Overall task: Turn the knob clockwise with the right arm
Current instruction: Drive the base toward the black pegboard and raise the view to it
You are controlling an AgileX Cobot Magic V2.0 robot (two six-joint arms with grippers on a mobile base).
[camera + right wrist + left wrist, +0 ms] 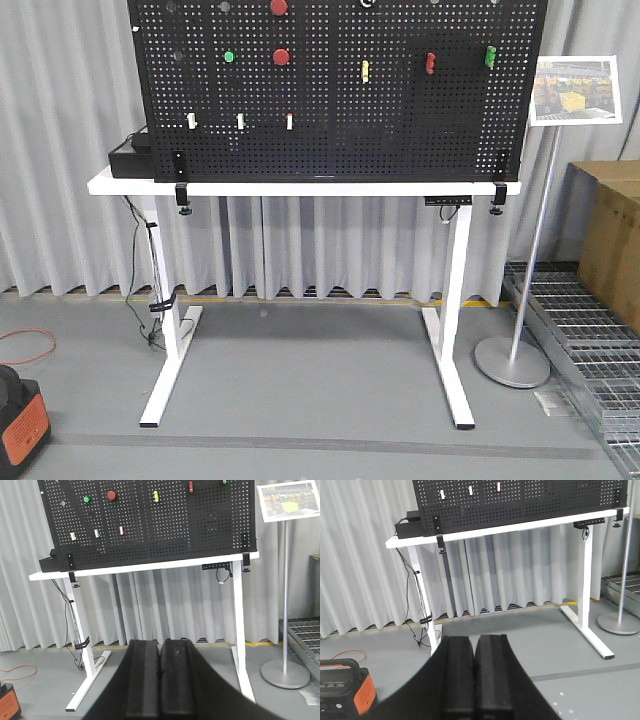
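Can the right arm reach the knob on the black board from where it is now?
Probably not yet. The right gripper is shut and looks far back from the pegboard; the knob sits at its top edge. Only bare floor lies between, so nothing blocks the approach.

No wording I can read.
The sign [288, 500], up and right of my right gripper [160, 680], is too small; print on the orange box [342, 692], left of my left gripper [475, 680], blurs.

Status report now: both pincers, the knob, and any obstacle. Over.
Left black pincer shut, empty. Right black pincer shut, empty, far from black pegboard. Silver-rimmed round knob at top edge, mostly cropped, untouched. No obstacle seen.
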